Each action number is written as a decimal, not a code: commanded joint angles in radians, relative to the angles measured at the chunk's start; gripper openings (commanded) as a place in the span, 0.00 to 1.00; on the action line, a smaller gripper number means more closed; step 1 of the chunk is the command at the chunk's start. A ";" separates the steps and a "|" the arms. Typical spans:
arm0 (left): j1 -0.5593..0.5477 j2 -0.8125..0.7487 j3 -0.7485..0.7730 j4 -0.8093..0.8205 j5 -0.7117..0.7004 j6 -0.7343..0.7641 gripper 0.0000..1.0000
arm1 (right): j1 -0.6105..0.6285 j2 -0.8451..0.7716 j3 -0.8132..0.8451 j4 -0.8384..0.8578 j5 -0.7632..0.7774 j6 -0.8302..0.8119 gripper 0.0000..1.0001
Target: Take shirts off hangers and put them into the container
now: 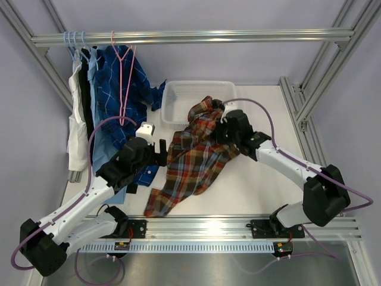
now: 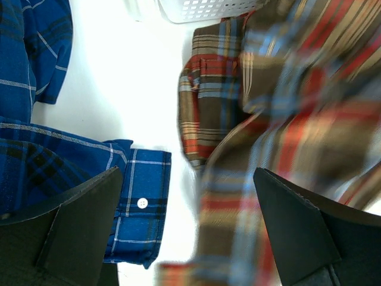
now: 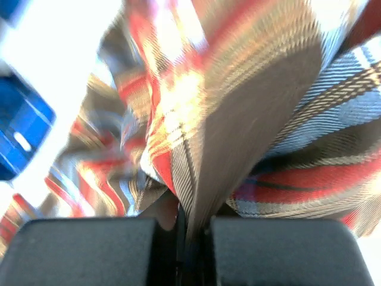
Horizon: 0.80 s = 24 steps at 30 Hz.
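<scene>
Shirts number five. One plaid shirt (image 1: pixel 193 158) lies across the table (image 1: pixel 262 179), its top bunched at the near rim of the single white basket (image 1: pixel 178 95). Four hang on the rail (image 1: pixel 238 37): white shirt (image 1: pixel 76 128), black shirt (image 1: pixel 87 101), light blue shirt (image 1: pixel 93 68) and dark blue shirt (image 1: pixel 113 89). One pink hanger (image 1: pixel 124 77) hangs bare. The right gripper (image 3: pixel 184 223) is clamped on a plaid fold; the left gripper (image 2: pixel 190 226) gapes wide beside the cloth, holding nothing.
</scene>
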 commanded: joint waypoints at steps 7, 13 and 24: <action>0.005 -0.011 -0.001 0.032 -0.044 0.007 0.99 | 0.000 0.108 0.444 0.181 0.260 -0.387 0.00; 0.005 -0.031 -0.007 0.025 -0.065 0.005 0.99 | -0.009 0.334 0.634 0.271 0.286 -0.443 0.00; 0.005 -0.040 -0.015 0.019 -0.084 0.005 0.99 | -0.053 0.738 0.994 -0.024 0.209 -0.337 0.00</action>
